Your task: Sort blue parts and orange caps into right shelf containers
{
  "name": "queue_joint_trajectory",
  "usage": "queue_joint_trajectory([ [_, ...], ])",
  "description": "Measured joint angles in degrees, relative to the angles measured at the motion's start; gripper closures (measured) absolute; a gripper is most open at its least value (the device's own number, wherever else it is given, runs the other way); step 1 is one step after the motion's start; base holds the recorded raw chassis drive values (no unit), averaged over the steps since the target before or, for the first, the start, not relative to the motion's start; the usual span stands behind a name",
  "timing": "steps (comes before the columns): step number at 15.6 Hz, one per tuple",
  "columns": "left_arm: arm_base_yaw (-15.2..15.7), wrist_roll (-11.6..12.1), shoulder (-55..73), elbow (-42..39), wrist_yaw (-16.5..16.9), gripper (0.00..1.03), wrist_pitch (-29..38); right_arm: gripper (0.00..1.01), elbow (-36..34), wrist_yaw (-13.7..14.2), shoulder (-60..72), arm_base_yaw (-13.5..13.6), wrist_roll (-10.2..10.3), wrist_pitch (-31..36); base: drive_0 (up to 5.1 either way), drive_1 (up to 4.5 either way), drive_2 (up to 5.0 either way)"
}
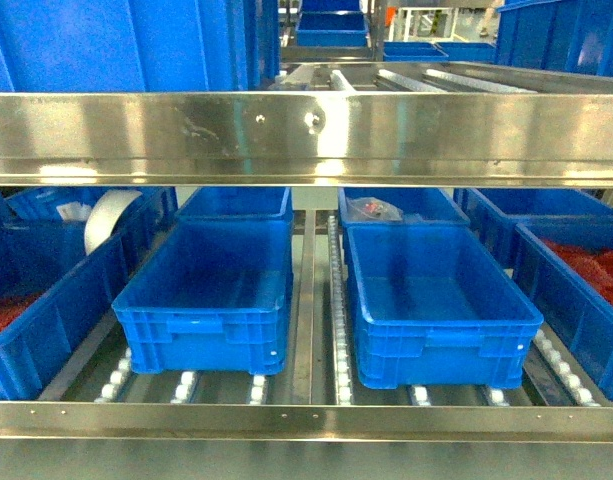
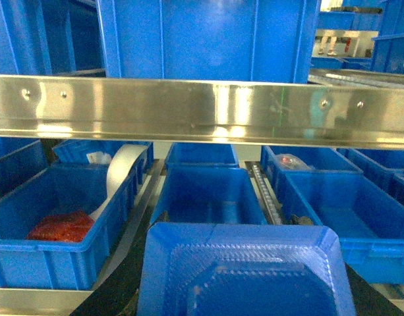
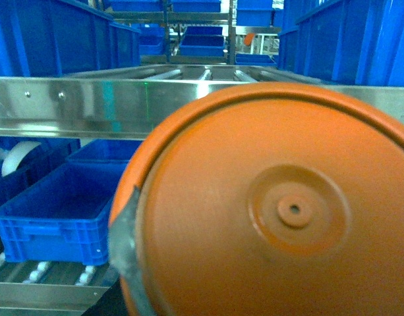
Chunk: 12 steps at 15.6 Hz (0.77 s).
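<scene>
In the left wrist view a blue part (image 2: 244,270), a shallow square tray with a ribbed inside, fills the space at my left gripper (image 2: 244,299). It hides the jaws, which appear shut on it. In the right wrist view a large round orange cap (image 3: 274,210) with a small centre hole covers most of the picture. My right gripper (image 3: 254,276) is shut on it, with one grey finger (image 3: 122,240) on its left rim. Two empty bright-blue containers (image 1: 201,340) (image 1: 446,350) sit side by side on the lower shelf. Neither gripper shows in the head view.
A steel shelf beam (image 1: 306,135) crosses just above the crates. A left crate (image 1: 46,330) and a far-right crate (image 1: 571,320) hold red pieces. A white roll (image 1: 106,218) leans at the back left. A rear crate holds a plastic bag (image 1: 371,210). Roller tracks run under the crates.
</scene>
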Motion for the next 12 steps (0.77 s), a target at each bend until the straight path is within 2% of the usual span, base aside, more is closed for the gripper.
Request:
queue_joint_trajectory([
  [12, 0.0, 0.04, 0.0, 0.0, 0.09, 0.61, -0.11, 0.56, 0.0, 0.17, 0.0, 0.0, 0.02, -0.11, 0.0, 0.0, 0.0],
])
